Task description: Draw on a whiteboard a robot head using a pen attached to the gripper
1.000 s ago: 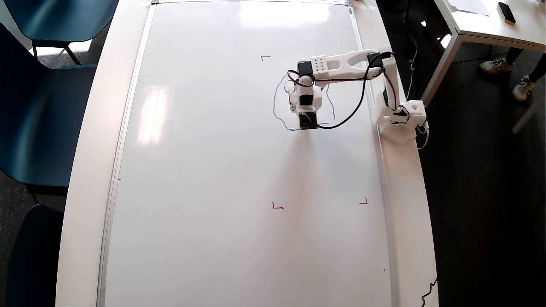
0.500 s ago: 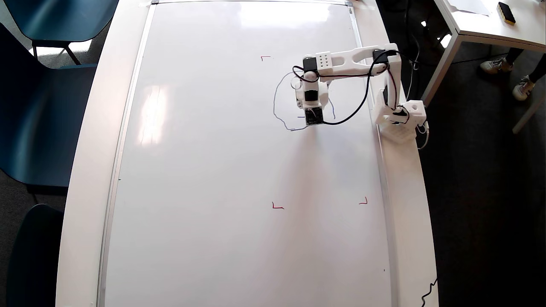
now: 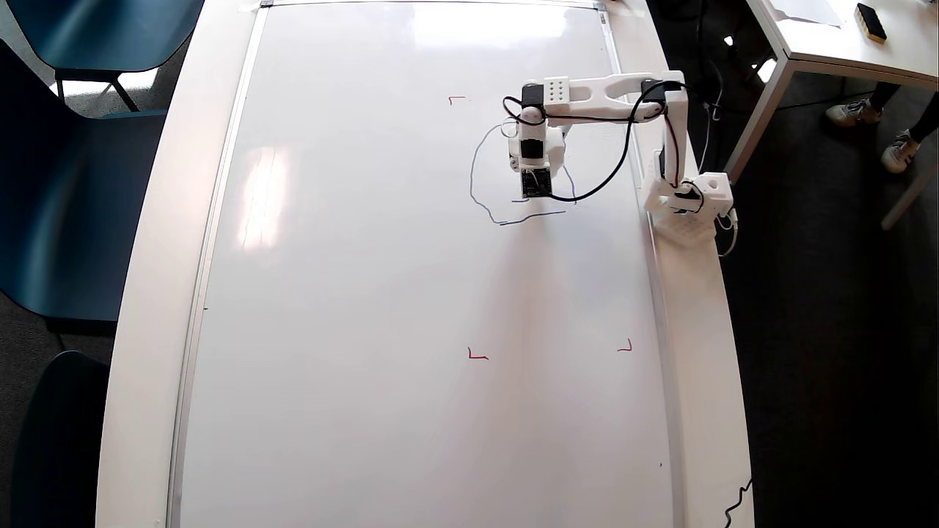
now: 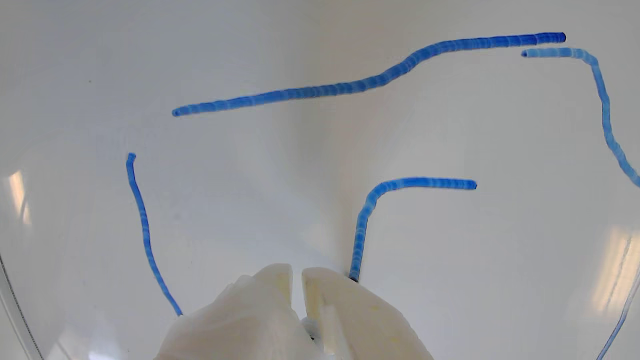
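Whiteboard [image 3: 367, 293], glossy white with silver frame, carries the unfinished blue-line robot head [image 4: 360, 86] near the arm. White plastic tapering gripper [image 4: 297, 274] sits nearly clenched, a thin slit between its jaws; pen hidden.

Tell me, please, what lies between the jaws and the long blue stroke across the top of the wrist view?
In the wrist view, an L-shaped stroke runs up from the gripper, then bends right; beyond it, bare whiteboard reaches the long stroke.
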Action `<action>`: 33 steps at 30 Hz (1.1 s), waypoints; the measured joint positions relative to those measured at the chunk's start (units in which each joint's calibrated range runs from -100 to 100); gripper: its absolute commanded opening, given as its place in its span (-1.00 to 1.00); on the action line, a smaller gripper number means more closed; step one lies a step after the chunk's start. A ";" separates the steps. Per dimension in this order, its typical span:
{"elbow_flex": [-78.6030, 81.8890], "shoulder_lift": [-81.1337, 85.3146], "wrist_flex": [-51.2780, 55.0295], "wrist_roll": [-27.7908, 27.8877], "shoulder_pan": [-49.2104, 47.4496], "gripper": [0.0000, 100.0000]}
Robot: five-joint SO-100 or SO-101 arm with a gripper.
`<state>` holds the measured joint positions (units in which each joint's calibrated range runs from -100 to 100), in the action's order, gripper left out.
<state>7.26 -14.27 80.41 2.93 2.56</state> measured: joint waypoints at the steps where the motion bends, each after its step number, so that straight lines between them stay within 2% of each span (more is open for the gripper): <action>1: 0.00 0.00 0.00 0.00 0.00 -0.97; 12: -7.95 -3.39 0.00 0.00 0.15 -0.97; 33: -12.61 -7.79 -1.01 -0.05 -2.79 -0.97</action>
<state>-5.34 -22.07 79.39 2.88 -0.23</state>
